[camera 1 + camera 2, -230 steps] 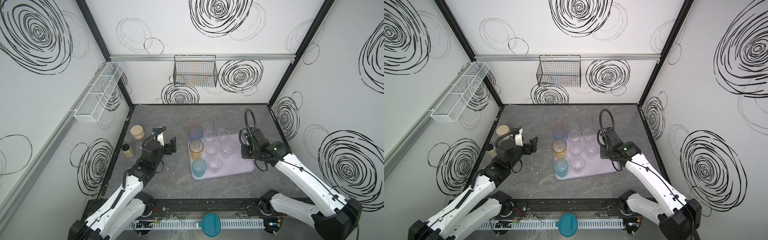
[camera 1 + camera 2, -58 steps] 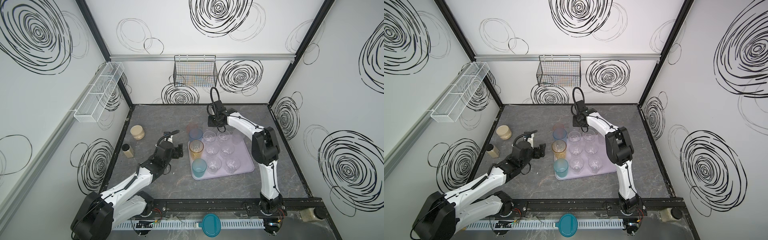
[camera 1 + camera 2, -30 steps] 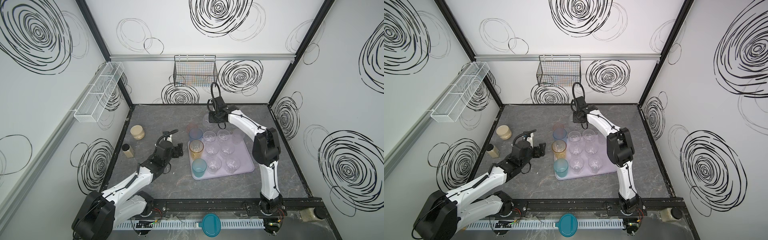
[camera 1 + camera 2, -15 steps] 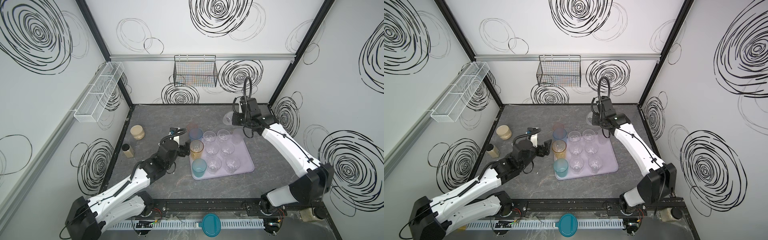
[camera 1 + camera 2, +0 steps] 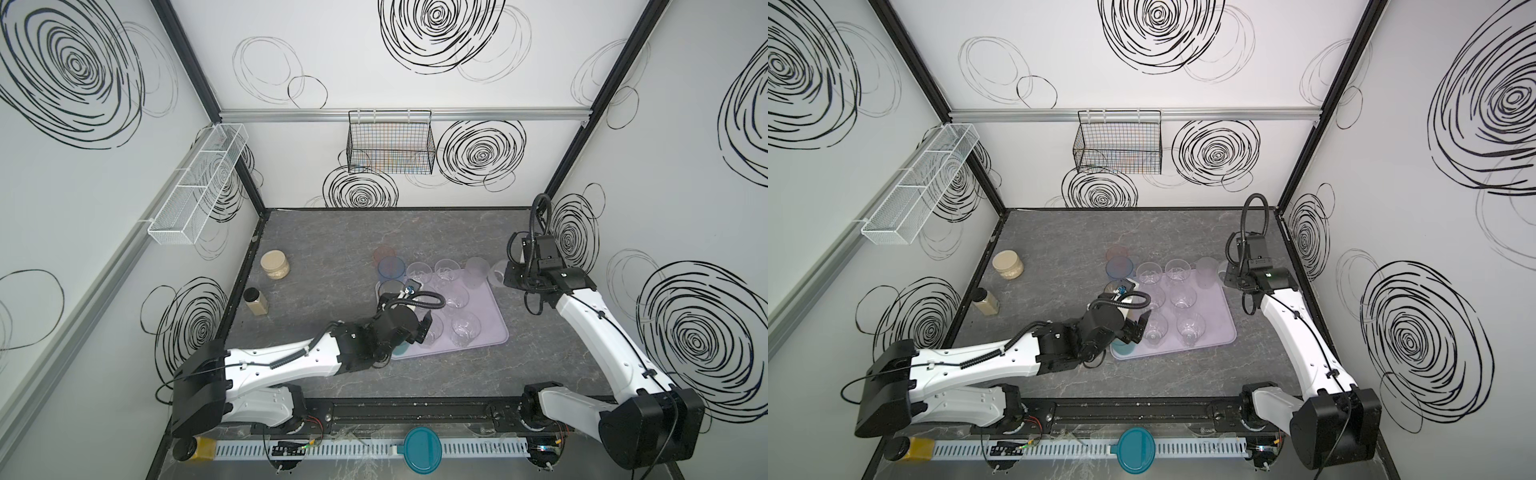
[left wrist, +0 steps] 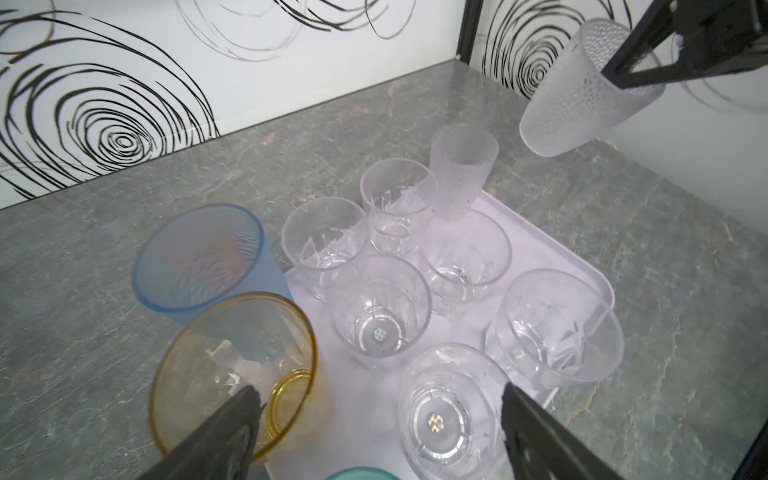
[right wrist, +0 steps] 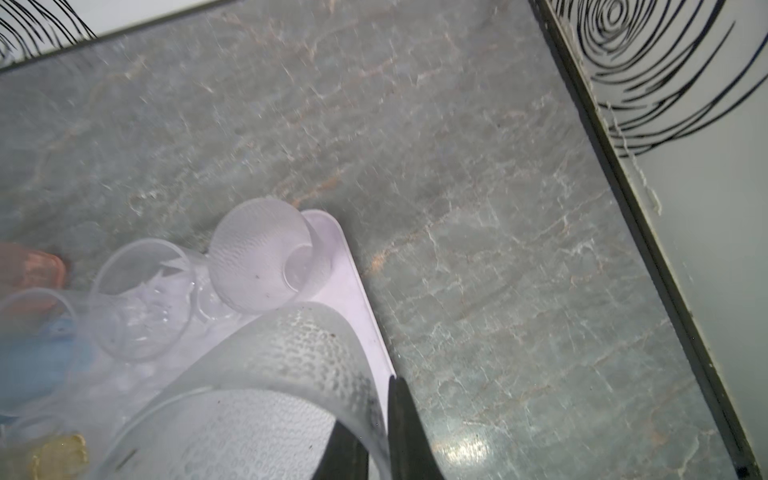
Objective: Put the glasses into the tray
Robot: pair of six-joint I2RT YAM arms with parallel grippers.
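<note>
Pinching frosted glass, right gripper swung beside tray — left gripper advanced

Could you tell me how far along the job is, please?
Done: six clear tumblers, amber glass, teal glass and one frosted glass in the tray. In hand: the right end effector grips a second frosted glass near it; the left end effector is open. Left: pink glass, perhaps the blue glass.

text: none legible | labels: none | numbers: none
</note>
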